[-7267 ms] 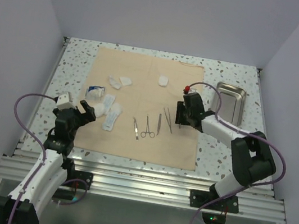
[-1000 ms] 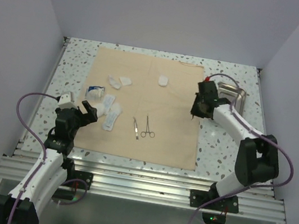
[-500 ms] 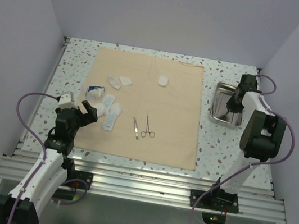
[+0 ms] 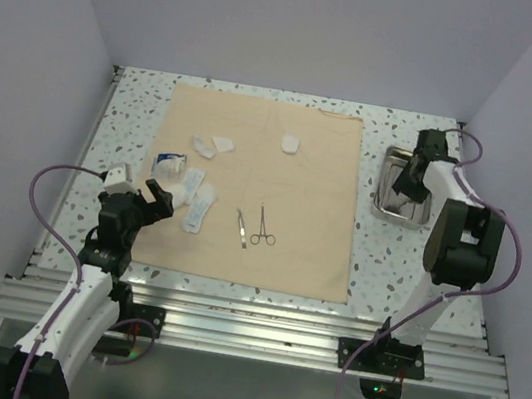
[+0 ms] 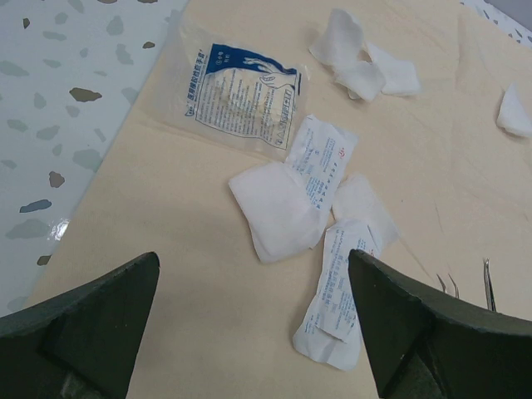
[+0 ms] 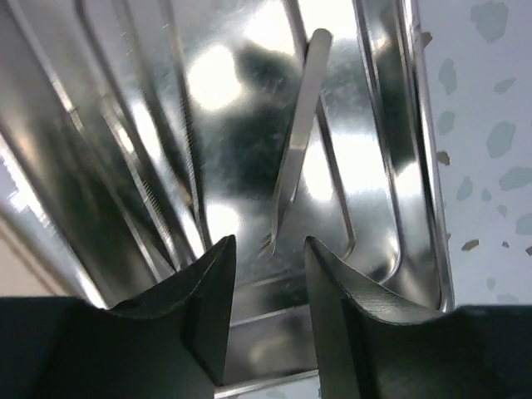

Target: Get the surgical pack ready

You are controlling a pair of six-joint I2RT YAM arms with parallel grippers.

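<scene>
Top external view: your right gripper (image 4: 402, 188) reaches down into the steel tray (image 4: 388, 168). The tray sits on the speckled table (image 4: 127, 117), just right of the beige cloth (image 4: 287, 259).

Right wrist view: your fingers stand parted with a narrow gap and pinch nothing. Tweezers (image 6: 298, 125) lie flat on the tray floor, the tip just beyond the gap. You cannot tell whether the tip touches a finger.

Left wrist view: your left gripper (image 5: 253, 259) hovers near the cloth's left edge, fingers spread wide and empty. Gauze packets (image 5: 320, 158) lie scattered on the cloth beneath it.

Two slim instruments (image 4: 262, 225) lie side by side near the cloth's centre.
</scene>
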